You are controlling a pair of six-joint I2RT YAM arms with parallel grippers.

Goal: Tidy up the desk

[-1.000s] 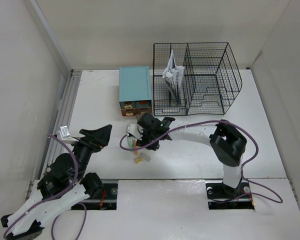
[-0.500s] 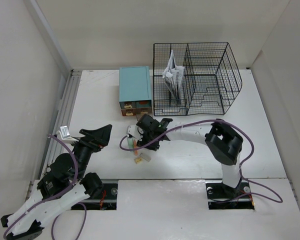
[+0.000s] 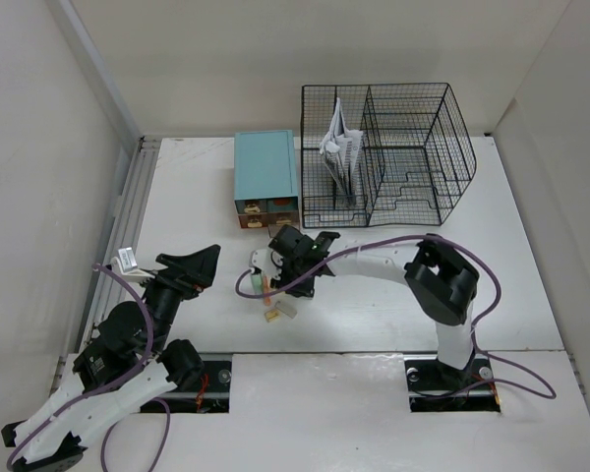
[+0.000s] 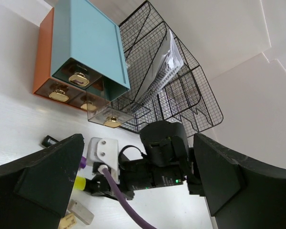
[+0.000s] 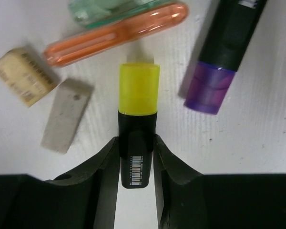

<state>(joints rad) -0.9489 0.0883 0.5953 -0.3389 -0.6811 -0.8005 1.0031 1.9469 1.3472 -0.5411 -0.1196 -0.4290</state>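
The white desk (image 3: 374, 305) holds a small cluster of stationery in front of the drawer box. My right gripper (image 5: 136, 143) is low over the desk and shut on the black body of a yellow-capped highlighter (image 5: 138, 109) that lies on the surface. In the top view this gripper (image 3: 268, 278) is over the cluster. A purple-capped highlighter (image 5: 219, 62), an orange pen (image 5: 114, 33), a green item (image 5: 109, 7) and two erasers (image 5: 66, 114) (image 5: 24, 76) lie around it. My left gripper (image 3: 189, 267) is open and empty, held above the desk to the left, with its fingers (image 4: 38, 186) wide apart.
A teal drawer box (image 3: 265, 177) on an orange base stands at the back, with one clear lower drawer (image 4: 112, 117) pulled out. A black wire rack (image 3: 388, 152) beside it holds notebooks (image 3: 339, 147). A metal rail (image 3: 128, 226) runs along the left edge.
My right arm has moved slightly down, its gripper still over the stationery cluster. My left arm has not moved.
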